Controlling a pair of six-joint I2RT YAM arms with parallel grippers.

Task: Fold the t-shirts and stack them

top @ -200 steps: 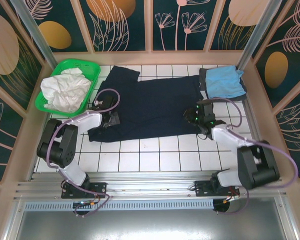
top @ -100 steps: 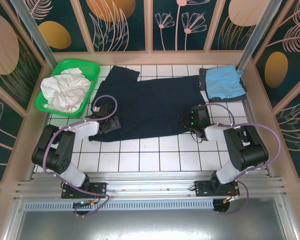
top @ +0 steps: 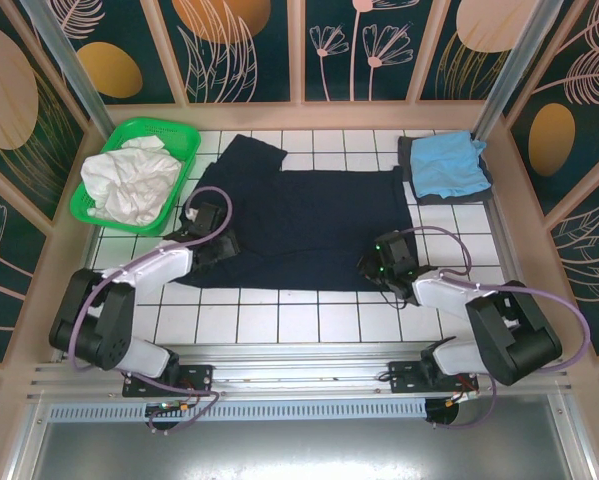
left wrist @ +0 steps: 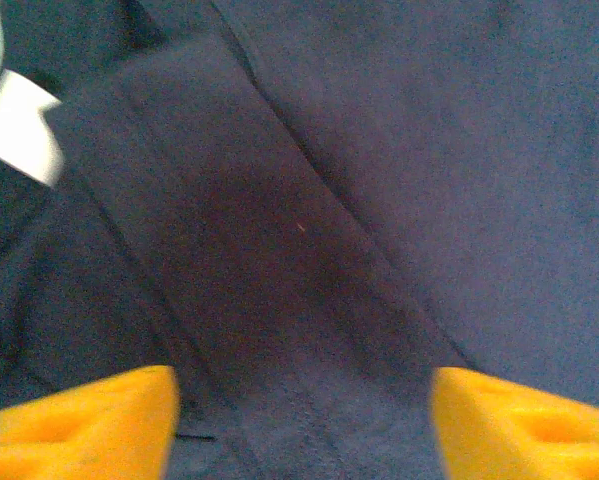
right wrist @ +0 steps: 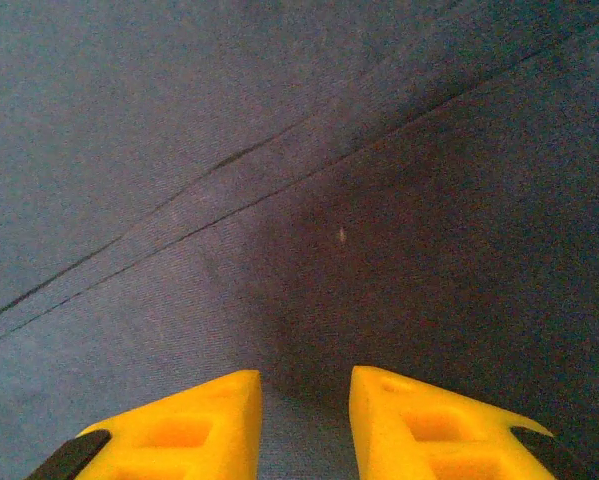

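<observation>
We judge the first fold is already made. The navy t-shirt (top: 309,225) lies folded in half lengthwise across the middle of the tiled surface (top: 299,320). The light blue t-shirt (top: 444,165) sits on the dark grey t-shirt (top: 407,160) in the far right corner. The left pincer (top: 211,247) stands spread, straddling a raised fold near the sleeve. The right pincer (top: 382,265) is still partly open, just above the cloth by the near hem. Next, both should close so they lift evenly. The wrist views are blurred, and the grey shirt is mostly covered.

No readable text, brand or number on the navy t-shirt (top: 309,220)
</observation>
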